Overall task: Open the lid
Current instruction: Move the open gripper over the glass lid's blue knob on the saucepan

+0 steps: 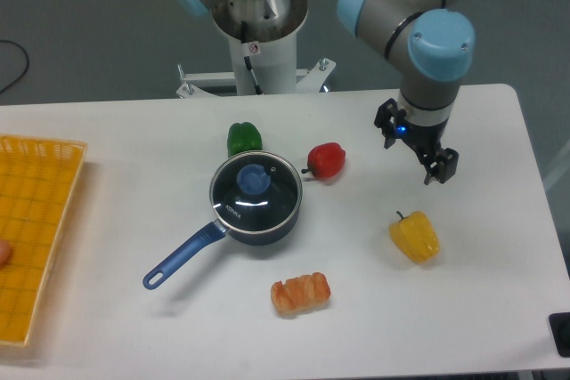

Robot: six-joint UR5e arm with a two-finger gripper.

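The lid (256, 190) covers one saucepan (233, 224) among three peppers; gripper (416, 146) jaws spread, empty

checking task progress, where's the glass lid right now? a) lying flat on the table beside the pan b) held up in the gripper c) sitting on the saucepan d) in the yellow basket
C: the lid with its blue knob sits closed on the saucepan, while the gripper hangs off to the right over the table, open and holding nothing.
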